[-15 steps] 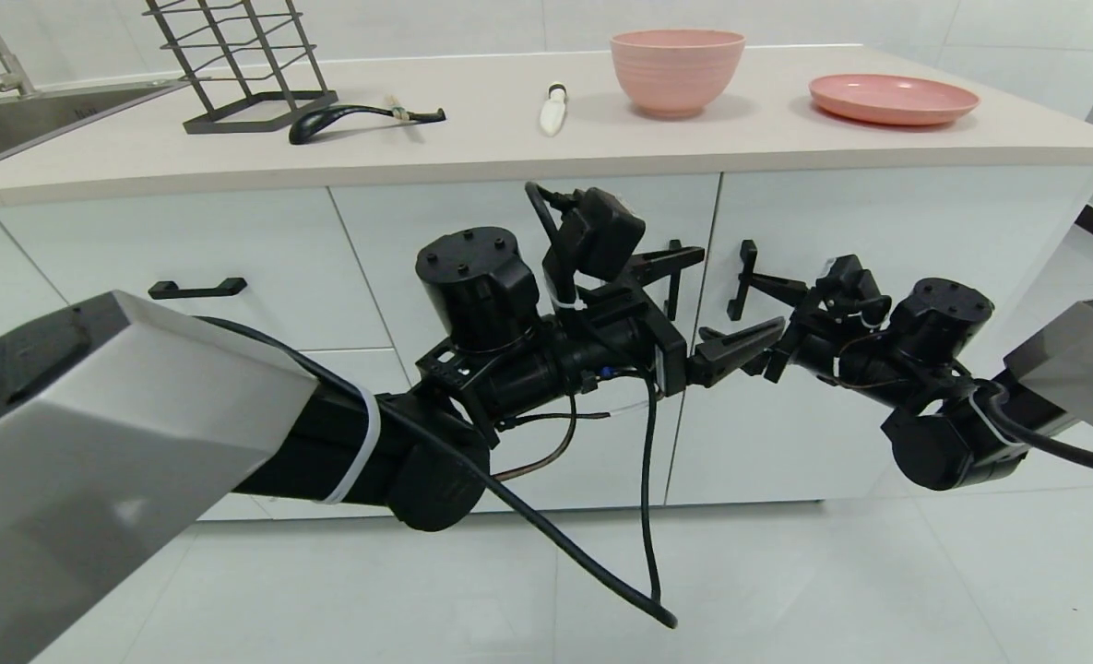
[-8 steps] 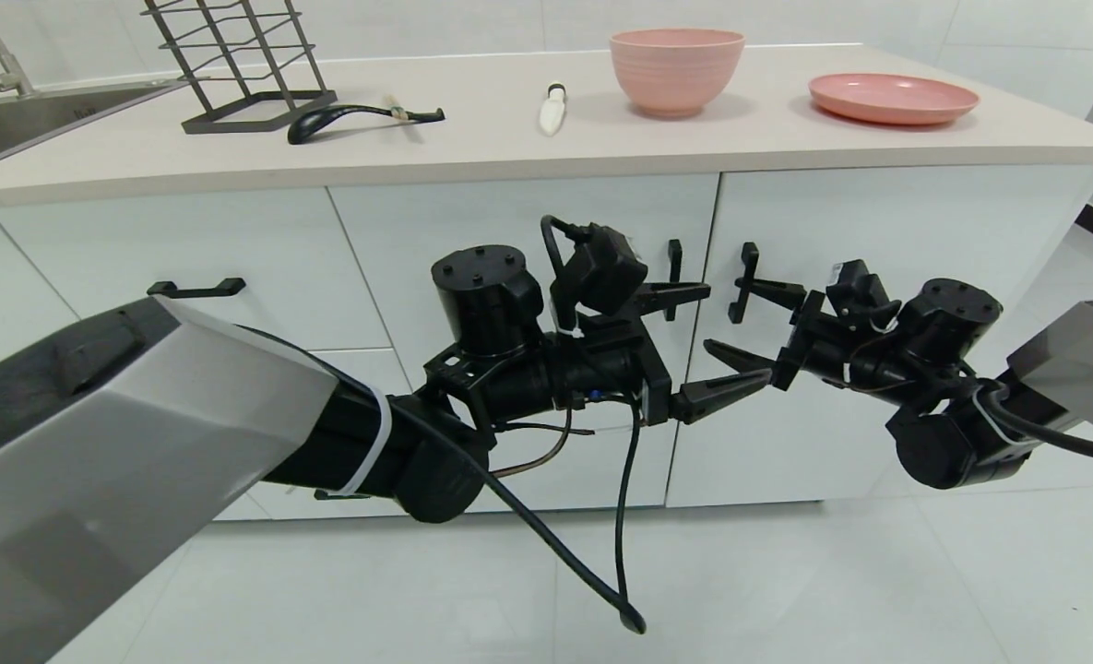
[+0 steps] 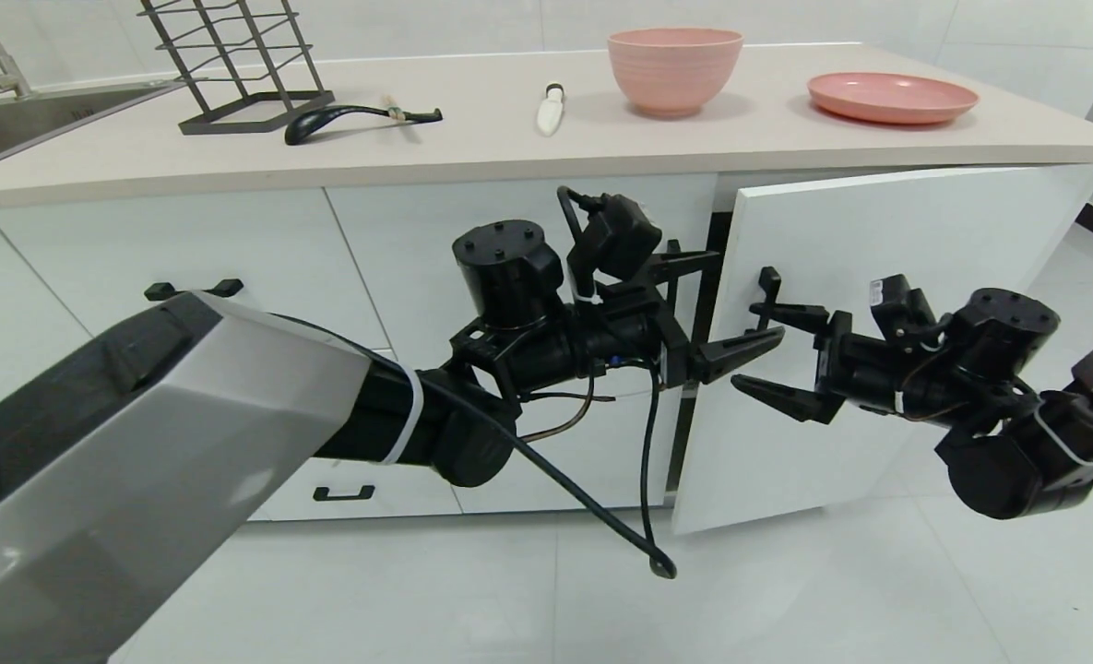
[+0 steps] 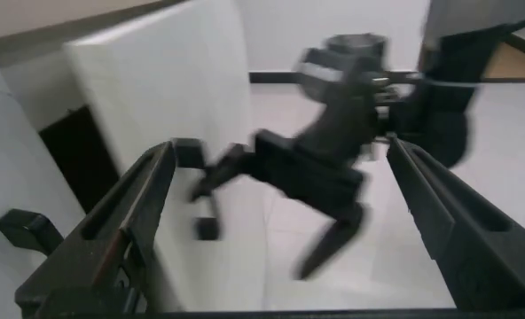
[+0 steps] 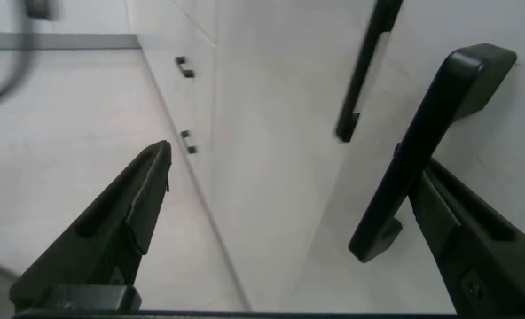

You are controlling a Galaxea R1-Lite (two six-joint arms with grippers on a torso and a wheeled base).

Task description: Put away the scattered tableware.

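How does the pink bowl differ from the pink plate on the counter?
The pink bowl is deep, with tall ribbed walls; the pink plate is shallow and wide. The bowl stands nearer the counter's middle; the plate lies toward its right end, above the open cabinet door. Both are pink and sit upright on the counter.

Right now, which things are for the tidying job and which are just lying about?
For the job: pink bowl, pink plate, black spoon, small white utensil, open cupboard door.
Just lying about: wire rack, sink, drawer handle.
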